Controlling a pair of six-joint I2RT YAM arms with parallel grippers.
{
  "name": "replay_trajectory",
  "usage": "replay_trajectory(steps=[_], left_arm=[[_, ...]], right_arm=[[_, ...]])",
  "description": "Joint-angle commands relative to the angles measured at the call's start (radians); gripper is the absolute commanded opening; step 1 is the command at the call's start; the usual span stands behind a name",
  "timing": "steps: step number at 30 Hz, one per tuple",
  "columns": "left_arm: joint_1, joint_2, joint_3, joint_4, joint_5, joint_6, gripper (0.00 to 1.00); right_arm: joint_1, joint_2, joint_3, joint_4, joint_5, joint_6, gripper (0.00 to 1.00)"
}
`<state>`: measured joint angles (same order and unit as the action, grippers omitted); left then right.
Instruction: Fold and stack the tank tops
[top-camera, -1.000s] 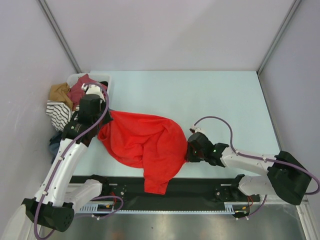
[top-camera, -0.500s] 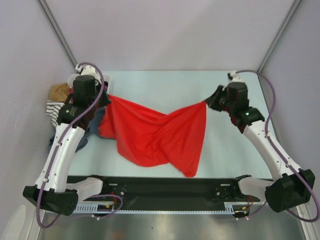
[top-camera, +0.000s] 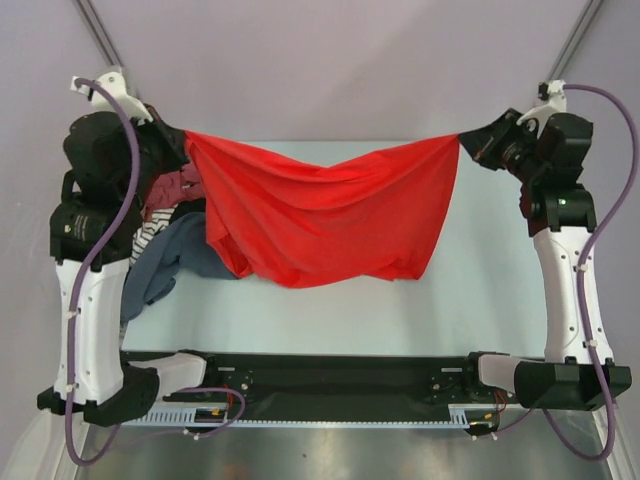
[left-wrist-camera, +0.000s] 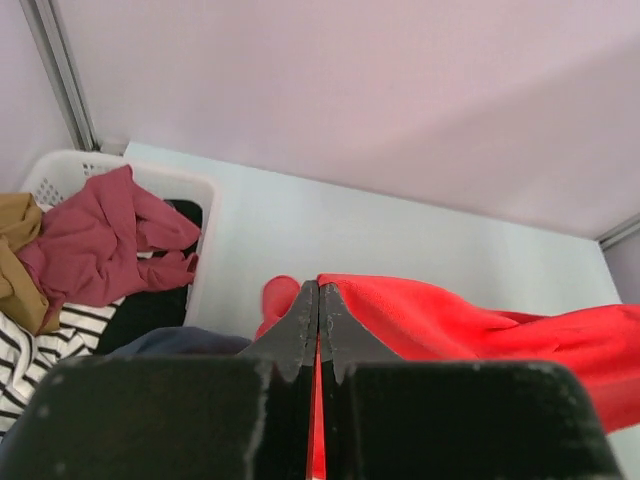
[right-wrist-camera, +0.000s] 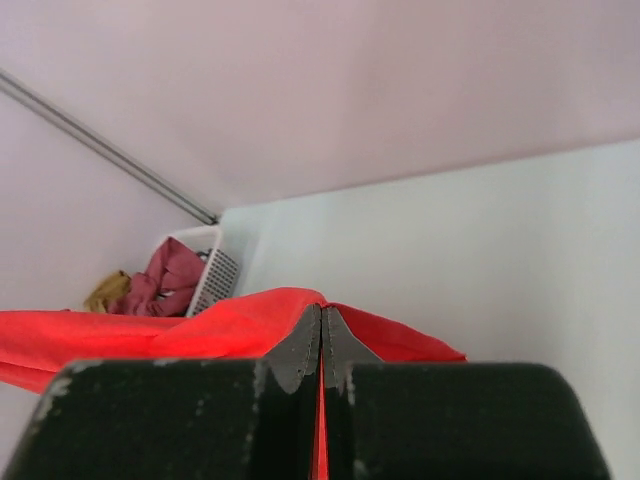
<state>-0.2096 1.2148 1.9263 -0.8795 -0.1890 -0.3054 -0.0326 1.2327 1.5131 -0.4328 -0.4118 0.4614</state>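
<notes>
OK, red tank top (top-camera: 320, 215) is up off the desk (top-camera: 490, 290), strung between both arms. Its top-left corner is pinched in the left fingers (top-camera: 176, 137) and its top-right corner in the right fingers (top-camera: 468, 141), both pairs pressed together on cloth. Pinch points sit high and well apart, over the desk's far corners. Top edge dips in the middle. The rest hangs below in loose folds, bunched more on the left. Can't tell if the lower hem touches the desk.

Left wrist view: tips meet flat with a thin red sliver between them, fabric trailing off right. Right wrist view: same pinch, fabric spreading mostly left.

Navy top (top-camera: 172, 262) lies crumpled at the desk's left edge, by the left arm, just beside the white basket (left-wrist-camera: 60, 165). Basket holds a maroon garment (left-wrist-camera: 100, 235), a striped one (left-wrist-camera: 25, 350) and a tan one (left-wrist-camera: 12, 250).
</notes>
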Motion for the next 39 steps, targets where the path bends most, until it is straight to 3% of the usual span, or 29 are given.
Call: replay_trajectory(steps=[1, 9, 14, 19, 23, 28, 39], left_arm=[[0.009, -0.076, 0.047, 0.0, -0.029, 0.009, 0.0], [0.009, -0.31, -0.047, 0.142, 0.115, 0.06, 0.0], [0.009, -0.325, 0.017, 0.132, 0.18, 0.046, 0.0], [0.009, -0.27, 0.004, 0.134, 0.215, 0.014, 0.0], [0.009, -0.14, -0.044, 0.172, 0.218, -0.024, 0.0], [0.009, 0.086, -0.084, 0.243, 0.247, -0.106, 0.0], [0.012, 0.631, -0.023, 0.323, 0.249, -0.155, 0.01]], right_arm=[[-0.012, -0.071, 0.076, 0.078, -0.104, 0.055, 0.0], [-0.016, -0.32, 0.113, 0.117, -0.044, 0.014, 0.0], [-0.016, -0.456, 0.173, 0.048, 0.013, -0.036, 0.0], [-0.016, -0.464, 0.2, 0.011, 0.059, -0.058, 0.0], [-0.016, -0.346, 0.246, -0.061, 0.116, -0.076, 0.0], [-0.018, -0.062, 0.285, -0.095, 0.097, -0.043, 0.0], [-0.082, 0.365, 0.156, 0.158, 0.037, 0.086, 0.0]])
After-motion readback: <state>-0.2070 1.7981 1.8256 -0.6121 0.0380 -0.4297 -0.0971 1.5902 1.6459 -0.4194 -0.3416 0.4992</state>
